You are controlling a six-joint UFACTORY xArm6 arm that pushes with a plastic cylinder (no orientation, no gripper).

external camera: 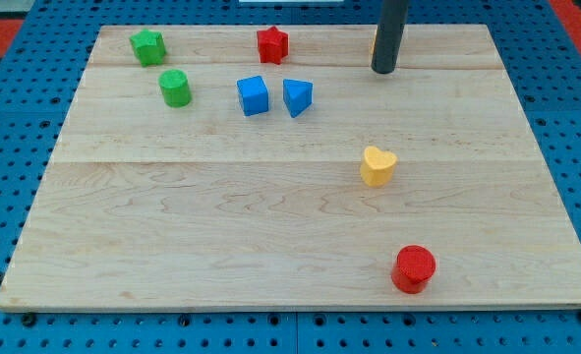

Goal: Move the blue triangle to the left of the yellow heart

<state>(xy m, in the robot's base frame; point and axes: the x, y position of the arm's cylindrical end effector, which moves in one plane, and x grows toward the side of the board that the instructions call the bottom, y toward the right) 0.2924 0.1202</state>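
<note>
The blue triangle (297,96) lies in the upper middle of the wooden board (221,226), just right of a blue cube (254,95). The yellow heart (377,165) lies lower and to the right, near the board's middle right. My tip (383,70) is near the view's top, right of the blue triangle and above the yellow heart, touching neither. A sliver of an orange-yellow block (373,43) shows behind the rod, mostly hidden.
A red star (272,43) sits at the top middle. A green star (148,46) and a green cylinder (175,88) are at the upper left. A red cylinder (414,268) sits at the lower right. Blue pegboard surrounds the board.
</note>
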